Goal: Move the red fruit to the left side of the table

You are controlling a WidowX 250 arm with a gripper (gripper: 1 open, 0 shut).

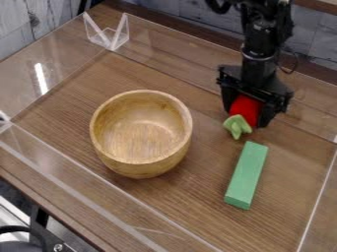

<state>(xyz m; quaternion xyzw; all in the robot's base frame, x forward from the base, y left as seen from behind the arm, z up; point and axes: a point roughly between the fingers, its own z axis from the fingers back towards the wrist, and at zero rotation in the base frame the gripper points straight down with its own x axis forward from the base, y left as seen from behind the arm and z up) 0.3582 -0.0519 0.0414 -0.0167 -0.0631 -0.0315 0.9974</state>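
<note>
The red fruit [238, 106], a small toy strawberry with its green cap pointing toward the camera, lies on the wood-grain table [145, 74] at the right. My gripper [250, 111] points straight down over it. Its black fingers stand open on either side of the fruit and low to the tabletop. The fruit's far side is hidden behind the gripper, so I cannot tell whether the fingers touch it.
A round light wooden bowl [141, 131] sits in the middle of the table, left of the fruit. A long green block [246, 174] lies in front of the gripper. Low clear acrylic walls [37, 81] edge the tabletop, with a clear bracket [106, 32] at the back left.
</note>
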